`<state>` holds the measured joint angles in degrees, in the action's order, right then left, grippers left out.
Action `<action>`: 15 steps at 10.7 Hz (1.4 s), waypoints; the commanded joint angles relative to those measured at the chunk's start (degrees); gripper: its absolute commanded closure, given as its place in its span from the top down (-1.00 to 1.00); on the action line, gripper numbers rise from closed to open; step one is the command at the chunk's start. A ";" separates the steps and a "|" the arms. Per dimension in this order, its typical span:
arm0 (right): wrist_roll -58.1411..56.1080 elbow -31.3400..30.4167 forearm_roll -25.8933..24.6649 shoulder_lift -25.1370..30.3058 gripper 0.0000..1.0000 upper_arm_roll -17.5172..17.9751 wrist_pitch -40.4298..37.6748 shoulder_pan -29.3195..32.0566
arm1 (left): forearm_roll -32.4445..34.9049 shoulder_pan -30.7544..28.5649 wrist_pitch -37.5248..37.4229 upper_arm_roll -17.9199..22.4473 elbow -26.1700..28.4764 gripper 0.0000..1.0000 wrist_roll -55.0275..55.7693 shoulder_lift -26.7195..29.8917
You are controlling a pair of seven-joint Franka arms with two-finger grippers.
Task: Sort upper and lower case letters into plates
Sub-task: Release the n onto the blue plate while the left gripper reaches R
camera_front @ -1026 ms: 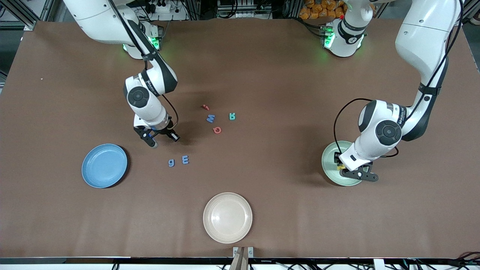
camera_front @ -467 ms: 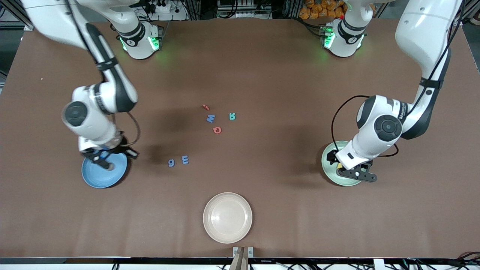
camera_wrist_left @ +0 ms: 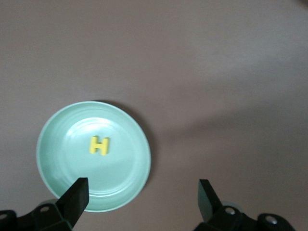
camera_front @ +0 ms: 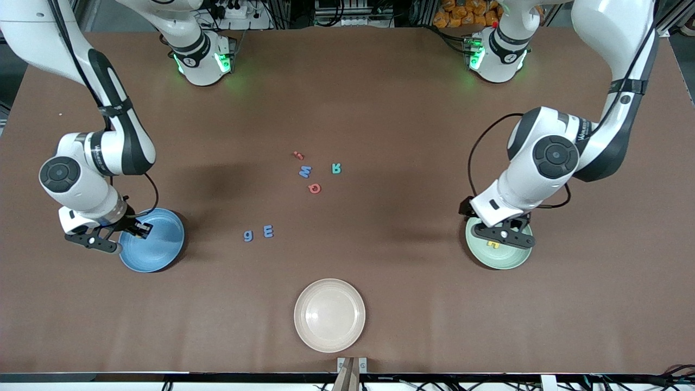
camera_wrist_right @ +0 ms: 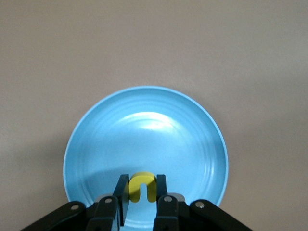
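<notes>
Letters sit sorted so far: a yellow H (camera_wrist_left: 99, 145) lies in the green plate (camera_wrist_left: 57, 125), dropped by the spread-jawed left gripper (camera_wrist_left: 142, 192), now lifting. The right gripper (camera_wrist_right: 141, 192) has swung over the blue plate (camera_wrist_right: 144, 125), pinching a yellow letter (camera_wrist_right: 141, 186). Six remain mid-table.

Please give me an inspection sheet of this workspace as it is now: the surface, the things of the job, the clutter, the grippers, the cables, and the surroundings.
Surface: brown table, flat, a few creases.
Job's things: yellow letter H lies in the pale mint green plate; sky blue plate has nothing lying in it; six small letters lie loose mid-table.
Clutter: cream-beige round plate, nearest the front camera.
Grippers: right gripper over the blue plate, shut on a yellow arched letter; left gripper open above the mint plate.
Cables: black cable loops beside the left wrist.
Surroundings: wires and orange items at the table's base edge.
</notes>
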<state>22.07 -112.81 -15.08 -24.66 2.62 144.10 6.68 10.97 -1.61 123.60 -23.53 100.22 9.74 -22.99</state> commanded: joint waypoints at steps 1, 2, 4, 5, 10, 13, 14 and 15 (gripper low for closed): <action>-0.36 3.64 -1.36 -1.97 0.99 0.90 0.12 1.84 | -0.95 3.96 -1.00 -0.20 -1.68 1.00 6.56 -1.87; -0.27 4.78 -1.36 -1.97 1.00 0.98 -0.05 1.50 | -0.69 7.29 -1.00 -0.20 -2.04 1.00 10.43 -2.58; -0.18 5.14 -1.36 -1.36 1.00 1.25 -0.14 0.09 | -0.42 12.40 -1.00 -0.20 -1.95 1.00 12.93 -3.46; -0.01 5.41 -1.27 -1.18 1.00 1.42 -0.40 -0.87 | -0.33 15.55 -0.91 -0.20 -2.04 1.00 12.93 -3.99; 2.72 7.52 -0.83 -1.18 1.00 1.34 -4.17 -5.88 | -0.51 29.62 1.88 -0.11 -1.95 1.00 29.44 -8.99; 3.95 7.87 -0.92 -1.18 1.00 1.34 -5.41 -6.85 | -0.24 33.51 11.11 0.32 -1.95 1.00 41.55 -14.43; 3.95 7.87 -1.00 -1.18 1.00 1.34 -5.50 -6.86 | -0.16 34.47 12.09 0.41 -1.95 1.00 44.72 -15.58; 3.95 7.87 -1.09 -1.18 1.00 1.34 -5.50 -7.12 | 0.54 34.83 12.71 0.76 -1.87 1.00 46.14 -16.55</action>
<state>24.43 -105.61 -15.11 -25.88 3.97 139.64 0.00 10.81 32.24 135.36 -23.62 99.48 52.71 -37.98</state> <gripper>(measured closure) 0.000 0.000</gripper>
